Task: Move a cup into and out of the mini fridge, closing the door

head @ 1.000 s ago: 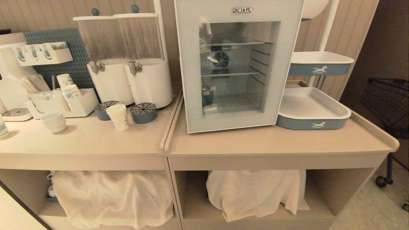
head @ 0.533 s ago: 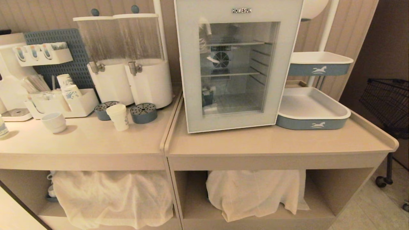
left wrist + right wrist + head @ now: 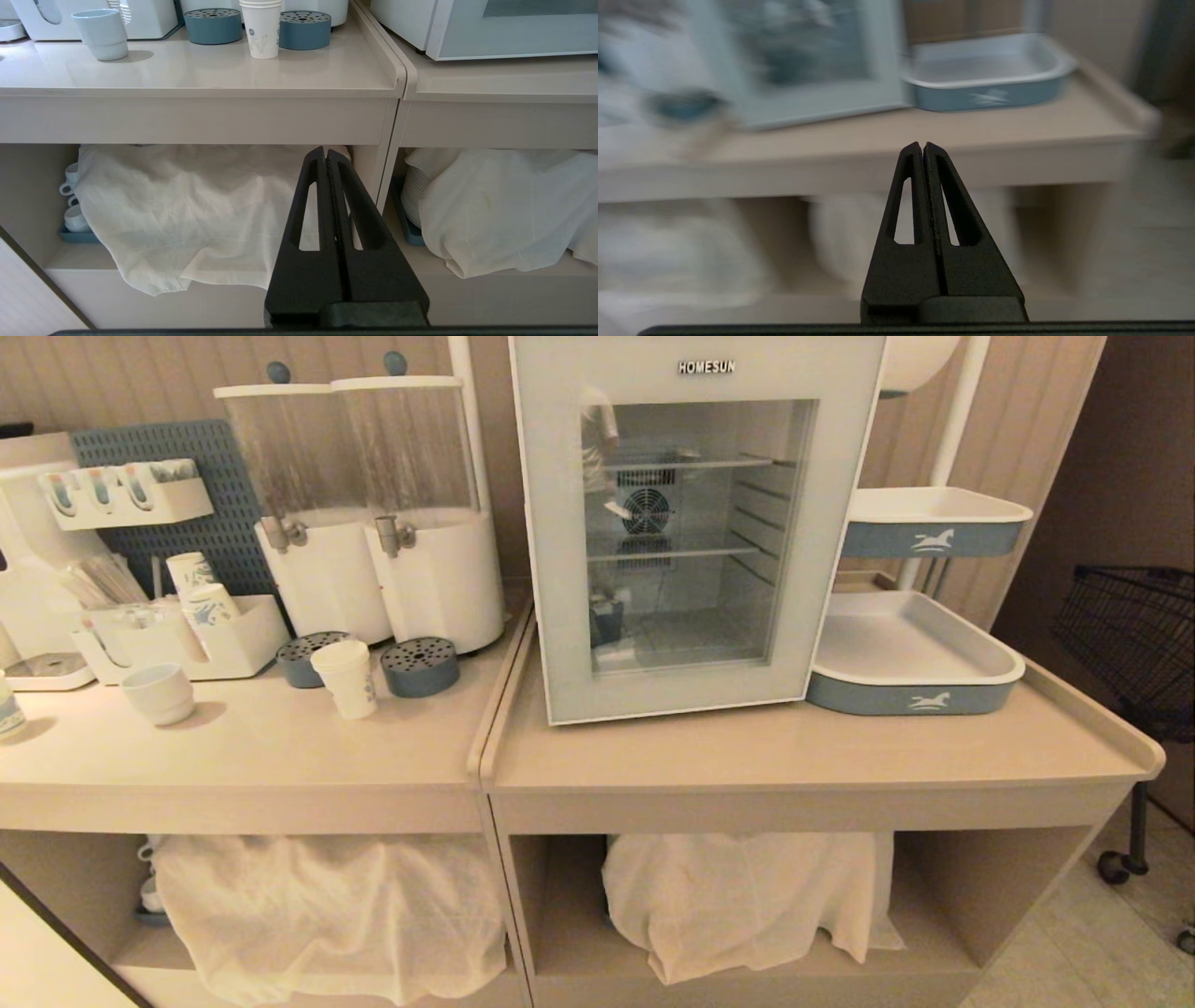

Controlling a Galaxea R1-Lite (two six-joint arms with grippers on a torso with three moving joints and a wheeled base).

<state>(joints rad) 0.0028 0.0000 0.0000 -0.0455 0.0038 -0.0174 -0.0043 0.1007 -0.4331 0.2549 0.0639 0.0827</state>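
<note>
Both arms hang low before the counter: the left gripper [image 3: 326, 151] and right gripper [image 3: 923, 145] have fingers pressed together, holding nothing; the door [image 3: 686, 523] is closed.

Both arms low, L gripper [image 3: 326, 151] & R gripper [image 3: 922, 145] fingers pressed together, empty.

Door [image 3: 695, 532]: glass pane, smooth pale frame. Cup [image 3: 345, 678]: matt white paper. Countertop [image 3: 803, 747]: smooth, light sheen. Lower-shelf covers [image 3: 327, 915]: wrinkled white cloth. Left gripper [image 3: 325, 151]: matt black plastic.
</note>
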